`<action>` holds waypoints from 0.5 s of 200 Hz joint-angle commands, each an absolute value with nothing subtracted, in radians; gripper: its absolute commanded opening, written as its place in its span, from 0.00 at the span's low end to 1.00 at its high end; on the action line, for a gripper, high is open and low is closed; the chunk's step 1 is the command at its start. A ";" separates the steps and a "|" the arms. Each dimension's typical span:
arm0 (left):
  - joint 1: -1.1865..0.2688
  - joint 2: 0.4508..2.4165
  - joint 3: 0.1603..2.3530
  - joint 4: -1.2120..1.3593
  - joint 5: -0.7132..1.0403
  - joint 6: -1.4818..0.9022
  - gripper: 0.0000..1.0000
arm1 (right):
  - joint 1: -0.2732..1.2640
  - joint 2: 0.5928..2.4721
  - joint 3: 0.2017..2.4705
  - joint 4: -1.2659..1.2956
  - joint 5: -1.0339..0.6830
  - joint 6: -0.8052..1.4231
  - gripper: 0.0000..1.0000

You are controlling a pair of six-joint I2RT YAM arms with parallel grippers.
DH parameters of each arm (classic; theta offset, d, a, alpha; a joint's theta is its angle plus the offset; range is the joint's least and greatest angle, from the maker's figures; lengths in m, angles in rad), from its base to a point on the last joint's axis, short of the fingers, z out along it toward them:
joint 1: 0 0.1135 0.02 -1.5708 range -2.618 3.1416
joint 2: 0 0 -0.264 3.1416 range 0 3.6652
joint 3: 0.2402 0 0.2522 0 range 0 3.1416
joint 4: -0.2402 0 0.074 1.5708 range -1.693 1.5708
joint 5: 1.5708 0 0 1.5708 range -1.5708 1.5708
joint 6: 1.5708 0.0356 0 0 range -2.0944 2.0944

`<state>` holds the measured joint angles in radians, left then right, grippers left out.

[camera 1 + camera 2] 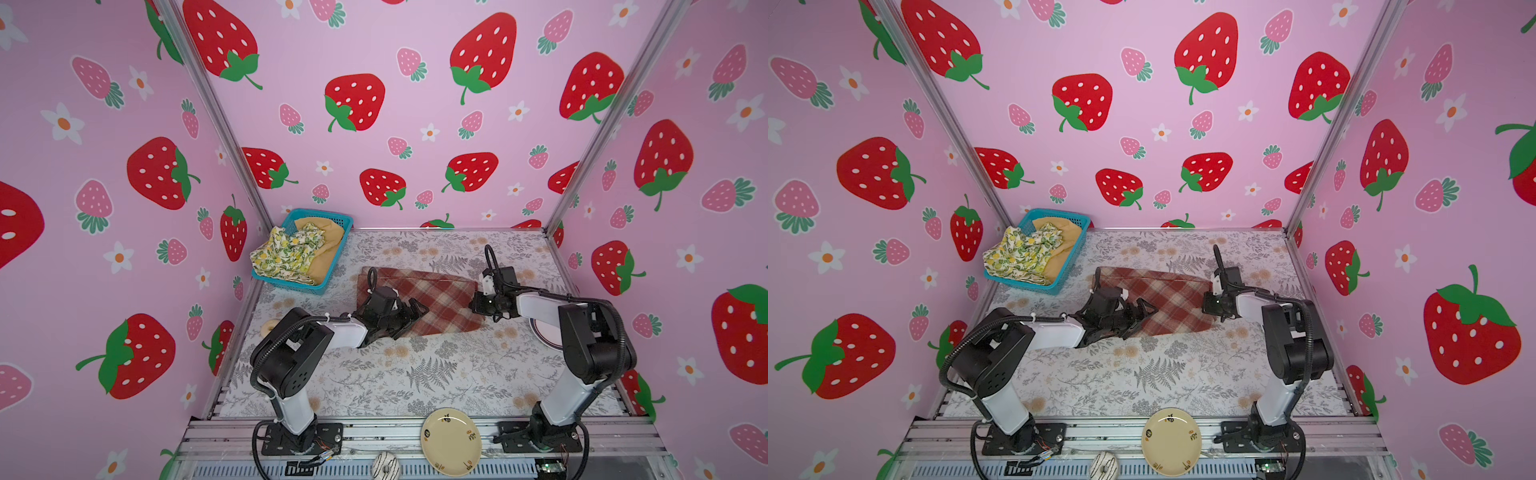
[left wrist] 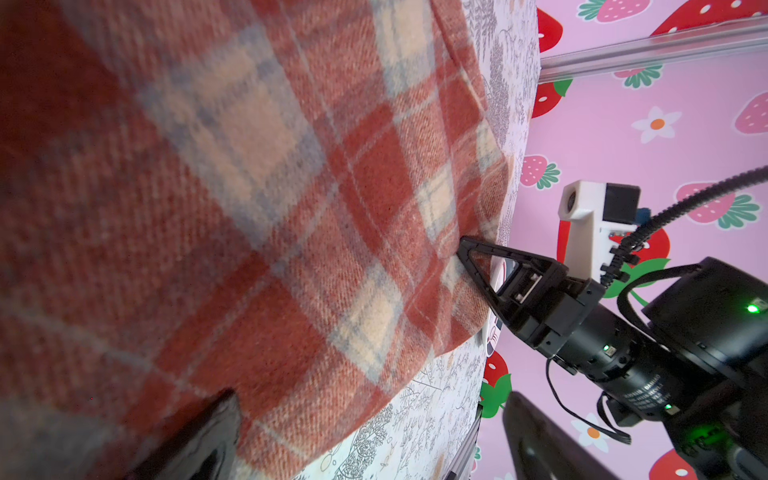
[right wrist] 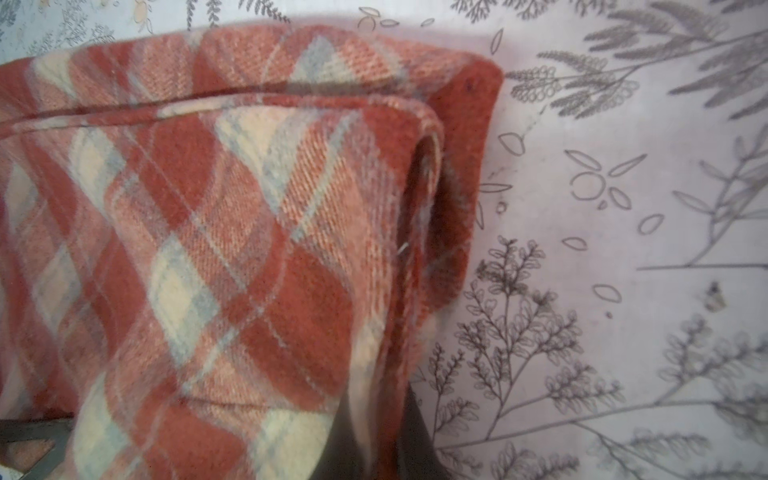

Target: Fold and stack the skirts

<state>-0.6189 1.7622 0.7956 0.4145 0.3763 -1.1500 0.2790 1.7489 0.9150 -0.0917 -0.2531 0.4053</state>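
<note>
- The red-and-cream plaid skirt (image 1: 436, 301) lies spread flat on the tabletop (image 1: 415, 374), a little beyond its middle, between the two arms.
- At the skirt's right edge the cloth is doubled, one layer lying over another, as the right wrist view shows.
- The right fingers (image 2: 467, 251) are clenched on that right edge. From the right wrist I can see a fold of plaid pinched between them.
- The left fingers (image 1: 417, 309) are spread wide and grasp nothing. They hang over the skirt's near left part, and I cannot tell whether they touch the cloth.
- The lemon-print skirt (image 1: 286, 253) sits crumpled in a blue basket (image 1: 291, 284) in the far left corner, spilling over the basket's left rim.
- The mustard skirt (image 1: 328, 249) lies in the same basket, partly under the lemon one.
- A cream plate (image 1: 451, 440) rests on the metal rail at the front, between the arm bases.
- A white striped donut (image 1: 386, 465) lies just left of the plate.
- Another plate (image 1: 544, 332) shows partly from under the right arm.
</note>
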 commanded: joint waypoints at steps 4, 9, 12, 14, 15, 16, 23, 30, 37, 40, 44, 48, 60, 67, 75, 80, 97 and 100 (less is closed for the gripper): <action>-0.610 1.745 0.897 0.232 0.373 -1.069 1.00 | 0.269 1.705 0.944 -0.215 -0.149 0.358 0.05; -0.609 1.736 0.924 0.186 0.364 -1.042 1.00 | 0.268 1.689 0.947 -0.226 -0.133 0.352 0.05; -0.608 1.732 0.941 0.161 0.357 -1.026 1.00 | 0.268 1.681 0.950 -0.234 -0.124 0.349 0.05; -0.608 1.730 0.952 0.141 0.352 -1.015 1.00 | 0.268 1.675 0.952 -0.239 -0.119 0.347 0.05; -0.608 1.728 0.957 0.133 0.350 -1.010 1.00 | 0.268 1.672 0.953 -0.242 -0.116 0.345 0.05; -0.608 1.727 0.962 0.125 0.348 -1.003 1.00 | 0.268 1.669 0.954 -0.245 -0.114 0.344 0.05; -0.609 1.722 1.006 0.063 0.333 -0.963 1.00 | 0.268 1.651 0.963 -0.266 -0.100 0.336 0.05; -0.609 1.723 1.053 0.002 0.317 -0.922 1.00 | 0.269 1.636 0.973 -0.283 -0.090 0.328 0.05; -0.609 1.727 1.097 -0.055 0.298 -0.882 1.00 | 0.268 1.624 0.986 -0.309 -0.077 0.318 0.05; -0.609 1.731 1.116 -0.076 0.290 -0.864 1.00 | 0.268 1.618 0.992 -0.319 -0.073 0.314 0.05; -0.609 1.737 1.141 -0.106 0.279 -0.843 1.00 | 0.268 1.612 0.998 -0.326 -0.063 0.309 0.05; -0.608 1.744 1.164 -0.134 0.268 -0.823 1.00 | 0.268 1.606 1.003 -0.327 -0.051 0.308 0.05; -0.613 1.771 1.225 -0.210 0.232 -0.764 1.00 | 0.268 1.585 1.016 -0.366 -0.036 0.299 0.05; -0.620 1.790 1.259 -0.249 0.211 -0.732 1.00 | 0.268 1.574 1.023 -0.375 -0.031 0.296 0.05; -0.629 1.813 1.293 -0.285 0.184 -0.700 1.00 | 0.268 1.567 1.033 -0.388 -0.030 0.293 0.05; -0.635 1.828 1.310 -0.302 0.172 -0.685 1.00 | 0.269 1.562 1.042 -0.397 -0.032 0.293 0.05; -0.660 1.870 1.347 -0.334 0.145 -0.653 1.00 | 0.269 1.554 1.073 -0.421 -0.045 0.290 0.05; -0.665 1.876 1.351 -0.334 0.144 -0.650 1.00 | 0.268 1.554 1.076 -0.426 -0.048 0.289 0.05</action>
<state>-0.6270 1.7992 1.3048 -0.1650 0.2226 -0.7689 0.2745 1.5795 1.0286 -0.3508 -0.0708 0.3149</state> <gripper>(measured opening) 0.999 0.115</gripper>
